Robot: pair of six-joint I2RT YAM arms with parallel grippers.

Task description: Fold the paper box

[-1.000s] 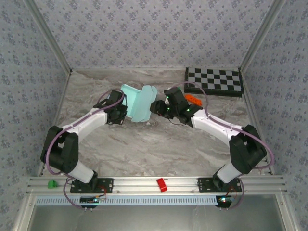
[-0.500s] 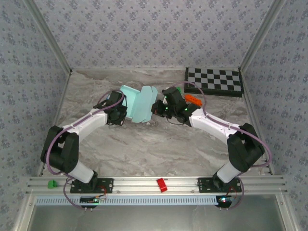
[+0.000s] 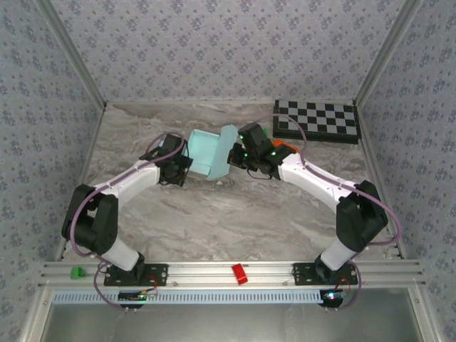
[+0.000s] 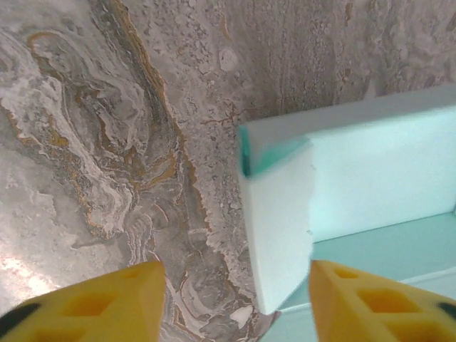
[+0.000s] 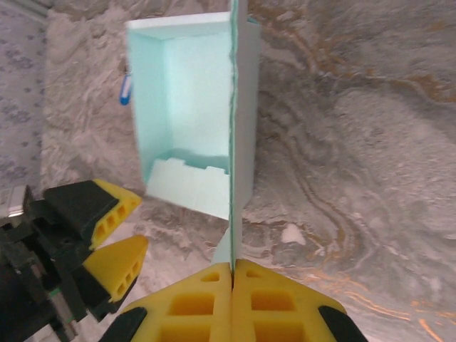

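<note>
The marbled table point(image 3: 235, 221) carries the pale turquoise paper box point(image 3: 205, 153) and, at its far right, a checkerboard point(image 3: 317, 120).

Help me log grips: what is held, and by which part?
Right gripper pinches the paper box by a wall's thin edge; left gripper open, holding nothing.

On the table point(image 3: 214, 214), the checkerboard point(image 3: 317, 120) lies behind-right of the paper box point(image 3: 206, 153).
</note>
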